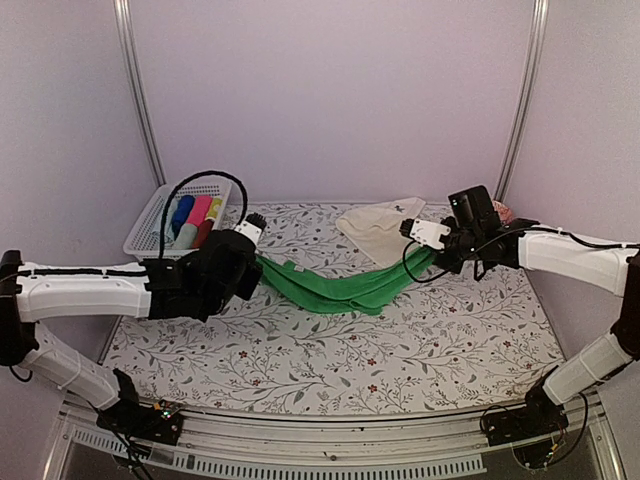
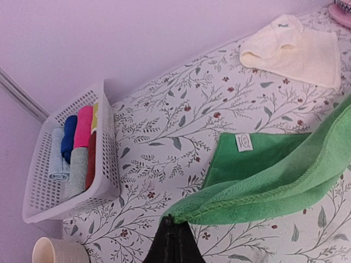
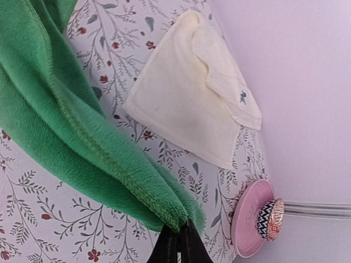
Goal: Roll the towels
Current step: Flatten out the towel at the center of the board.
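two pincers share one cloth. from the top camera, the left pincer (image 1: pixel 259 259) is clamped on one end of the green towel (image 1: pixel 340 288) and the right pincer (image 1: pixel 430 257) on the other end, so the cloth hangs between them as a folded band, its middle drooping onto the flowered table (image 1: pixel 300 350). the cream towel (image 1: pixel 375 230) lies flat just behind the right pincer, and a white basket (image 1: pixel 150 225) of coloured rolls sits behind the left one. in the left wrist view, the closed jaws pinch a hemmed green corner at their tips; the rest runs off to the right, the basket is to the left and the cream towel well ahead. in the right wrist view, the closed jaws grip a bunched green edge, the cream towel lies ahead of them, and a pink dish (image 3: pixel 249 219) stands just to their right.
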